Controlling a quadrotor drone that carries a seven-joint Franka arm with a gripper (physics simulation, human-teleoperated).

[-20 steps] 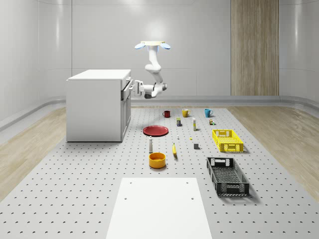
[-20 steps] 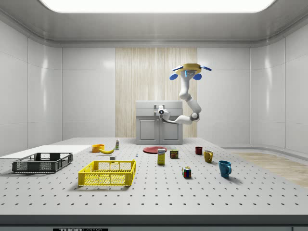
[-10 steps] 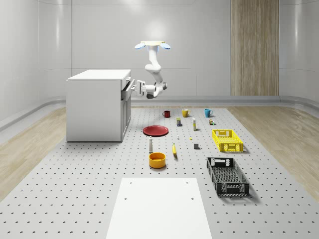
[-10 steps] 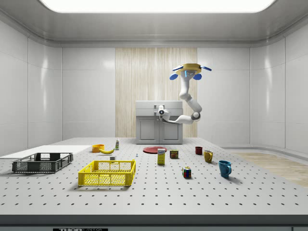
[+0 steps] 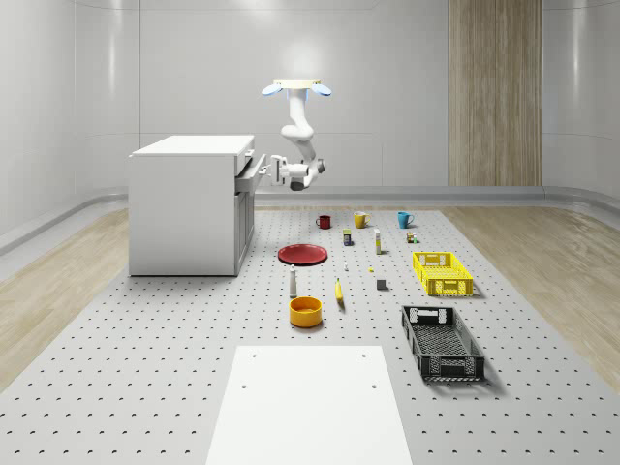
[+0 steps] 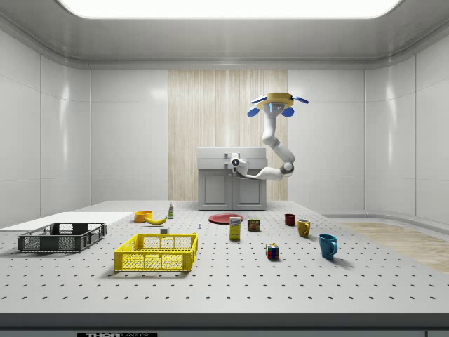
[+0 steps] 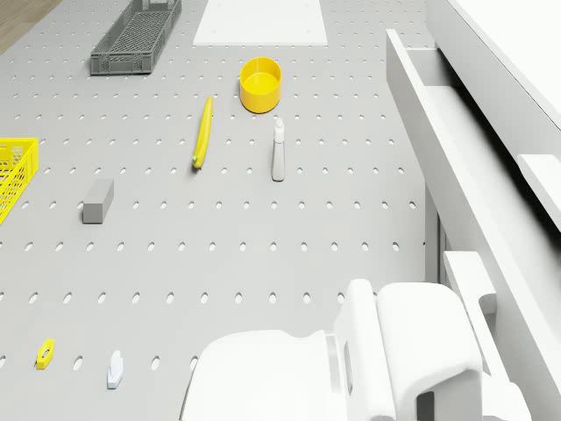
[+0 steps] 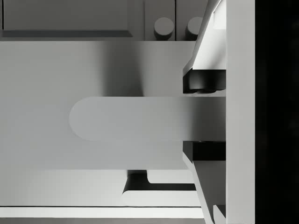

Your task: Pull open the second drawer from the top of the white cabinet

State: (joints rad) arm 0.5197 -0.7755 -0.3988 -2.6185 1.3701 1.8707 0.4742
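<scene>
Whole-scene view: drone (image 5: 295, 89) hovers beside the boxy white cabinet (image 5: 189, 203), drawer (image 5: 249, 170) sticking out. Wrist view gets what that misses: gripper (image 8: 204, 117) pinching the smooth, round-ended handle (image 8: 126, 118) between dark pads (image 8: 204, 80).

Drone (image 5: 296, 89) hovering; arm (image 5: 302, 145) bent down; gripper (image 5: 274, 171) level, fingers (image 8: 204, 80) clamped.
</scene>
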